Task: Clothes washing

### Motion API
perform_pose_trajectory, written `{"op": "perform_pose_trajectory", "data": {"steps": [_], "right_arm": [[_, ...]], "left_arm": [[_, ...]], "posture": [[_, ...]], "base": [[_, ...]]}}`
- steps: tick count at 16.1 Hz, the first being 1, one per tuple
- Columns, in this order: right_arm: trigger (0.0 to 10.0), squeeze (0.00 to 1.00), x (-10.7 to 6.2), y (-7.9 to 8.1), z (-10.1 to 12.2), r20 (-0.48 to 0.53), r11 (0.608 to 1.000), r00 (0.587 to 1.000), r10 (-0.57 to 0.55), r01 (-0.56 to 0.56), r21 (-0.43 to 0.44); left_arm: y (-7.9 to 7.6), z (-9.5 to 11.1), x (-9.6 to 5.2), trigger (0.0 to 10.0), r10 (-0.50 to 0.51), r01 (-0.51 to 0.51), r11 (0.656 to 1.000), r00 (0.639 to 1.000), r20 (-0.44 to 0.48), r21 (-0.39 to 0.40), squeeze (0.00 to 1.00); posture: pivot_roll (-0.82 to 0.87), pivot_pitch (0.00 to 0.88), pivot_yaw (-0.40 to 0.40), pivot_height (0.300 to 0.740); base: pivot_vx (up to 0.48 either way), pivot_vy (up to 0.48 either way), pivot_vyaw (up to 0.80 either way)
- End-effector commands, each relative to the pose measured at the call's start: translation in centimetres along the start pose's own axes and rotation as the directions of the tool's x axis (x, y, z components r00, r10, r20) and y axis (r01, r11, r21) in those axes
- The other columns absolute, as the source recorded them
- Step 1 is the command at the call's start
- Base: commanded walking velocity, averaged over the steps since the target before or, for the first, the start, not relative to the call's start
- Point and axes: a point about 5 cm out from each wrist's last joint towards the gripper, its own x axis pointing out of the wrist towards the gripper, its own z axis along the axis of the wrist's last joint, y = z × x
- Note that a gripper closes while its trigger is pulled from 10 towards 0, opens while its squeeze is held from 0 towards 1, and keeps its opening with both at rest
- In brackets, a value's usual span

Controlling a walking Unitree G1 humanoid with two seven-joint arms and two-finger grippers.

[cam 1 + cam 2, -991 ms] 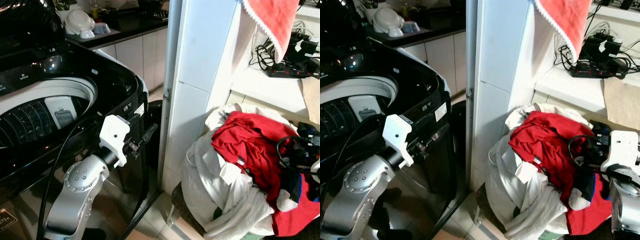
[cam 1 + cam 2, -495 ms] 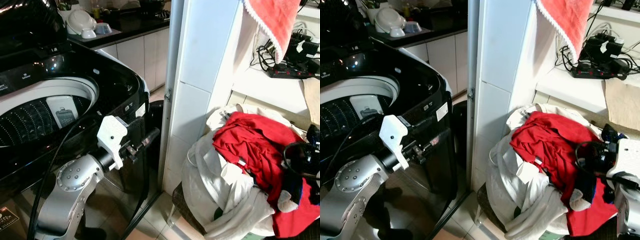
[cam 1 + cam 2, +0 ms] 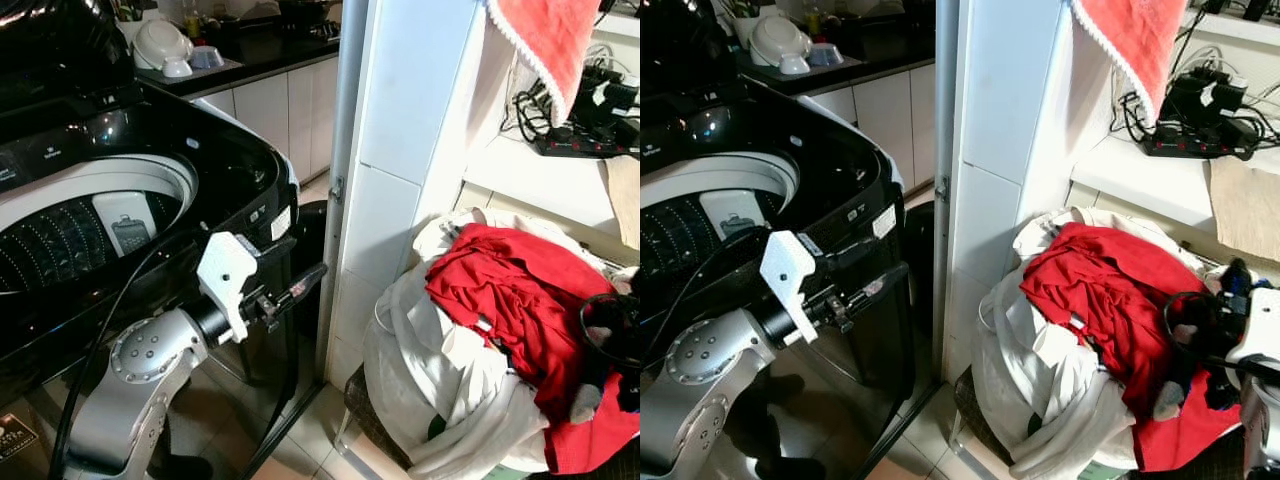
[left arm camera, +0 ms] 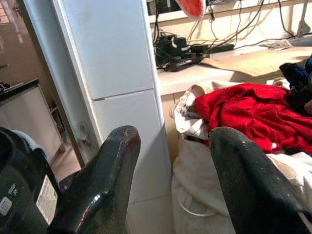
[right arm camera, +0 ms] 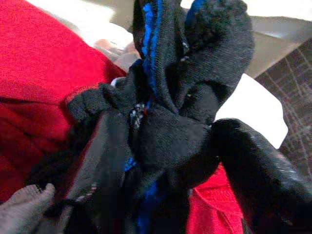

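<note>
Judging by the full basket (image 3: 385, 420), you've barely started: your right gripper (image 5: 165, 141) is open around a black-and-blue garment (image 5: 195, 63) on the red pile (image 3: 510, 290); left gripper (image 4: 170, 180) gapes empty beside the washer (image 3: 240, 160).

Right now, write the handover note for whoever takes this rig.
Left gripper: open, empty, held in front of the washing machine, pointing toward the laundry pile.
Right gripper: open around a black-and-blue garment at the pile's right edge, above the red clothes.
Machine lid is up; no clothes can be made out in the visible part of the drum.
Done: no garment gripped yet.
Left: grip the black-and-blue garment, carry it to the drum, drop it in, then the red and white clothes heaped in the basket.
</note>
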Motion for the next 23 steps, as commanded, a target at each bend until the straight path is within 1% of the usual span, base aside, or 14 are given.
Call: {"op": "perform_pose_trajectory", "data": {"steps": [1, 4, 7, 10, 13, 16, 18, 20, 22, 23], "right_arm": [[0.0, 0.00, -0.1, -1.0, 0.3, 0.020, 0.999, 0.999, -0.035, 0.034, 0.023], [0.0, 0.00, -0.1, -1.2, 0.5, 0.040, 0.997, 0.998, -0.045, 0.042, 0.059], [0.0, 0.00, 0.0, -1.2, 0.8, 0.052, 0.996, 0.998, -0.047, 0.043, 0.077], [0.0, 0.00, 0.0, -1.0, 0.6, 0.048, 0.996, 0.998, -0.047, 0.043, 0.081], [0.0, 0.00, -0.2, -0.4, 1.1, 0.077, 0.994, 0.997, -0.019, 0.011, 0.105], [0.0, 0.00, -0.4, 0.0, 1.2, 0.083, 0.994, 0.996, -0.014, 0.005, 0.107], [0.0, 0.00, -0.7, 1.1, 1.8, 0.113, 0.992, 0.993, 0.040, -0.054, 0.116], [0.0, 0.00, -0.9, 2.3, 2.7, 0.145, 0.988, 0.985, 0.095, -0.111, 0.105], [0.0, 0.00, -1.0, 3.0, 3.7, 0.175, 0.984, 0.977, 0.120, -0.140, 0.111], [0.0, 0.00, -1.2, 3.5, 4.5, 0.198, 0.981, 0.970, 0.141, -0.164, 0.106]], "left_arm": [[0.0, 0.2, -0.2, 10.0, -0.005, 0.005, 1.000, 1.000, -0.002, 0.005, 0.00], [0.3, 0.3, 0.0, 10.0, 0.005, -0.005, 1.000, 1.000, 0.003, 0.014, 0.00], [0.6, 0.4, 0.0, 10.0, 0.024, -0.024, 1.000, 1.000, 0.004, 0.020, 0.00], [0.6, 0.3, 0.0, 10.0, 0.031, -0.031, 0.999, 1.000, -0.003, 0.023, 0.00], [0.9, 0.2, 0.0, 10.0, 0.056, -0.056, 0.998, 0.998, -0.005, 0.035, 0.00], [0.9, 0.2, 0.1, 10.0, 0.066, -0.066, 0.997, 0.998, -0.005, 0.040, 0.00], [1.1, 0.2, 0.1, 10.0, 0.084, -0.084, 0.995, 0.996, -0.001, 0.047, 0.00], [1.3, 0.2, 0.2, 10.0, 0.108, -0.108, 0.993, 0.994, -0.002, 0.049, 0.00], [1.2, 0.1, 0.3, 10.0, 0.115, -0.114, 0.993, 0.993, -0.011, 0.018, 0.00], [1.3, 0.1, 0.4, 10.0, 0.126, -0.126, 0.992, 0.992, -0.032, -0.004, 0.00]], "posture": [[-0.05, 0.000, -0.020, 0.740], [-0.05, 0.000, -0.021, 0.740], [-0.05, 0.000, -0.027, 0.740], [-0.05, 0.000, -0.030, 0.740], [-0.05, 0.000, -0.029, 0.740], [-0.05, 0.000, -0.028, 0.740], [-0.05, 0.000, -0.028, 0.740], [-0.05, 0.000, -0.027, 0.740], [-0.05, 0.000, -0.030, 0.740], [-0.05, 0.000, -0.031, 0.740]], "base": [[0.000, 0.000, 0.00], [0.000, 0.000, 0.00], [0.000, 0.000, 0.00], [0.000, 0.000, 0.00], [0.000, 0.000, 0.00], [0.000, 0.000, 0.00], [0.000, 0.000, 0.00], [0.000, 0.000, 0.00], [0.000, 0.000, 0.00], [0.000, 0.000, 0.00]]}}
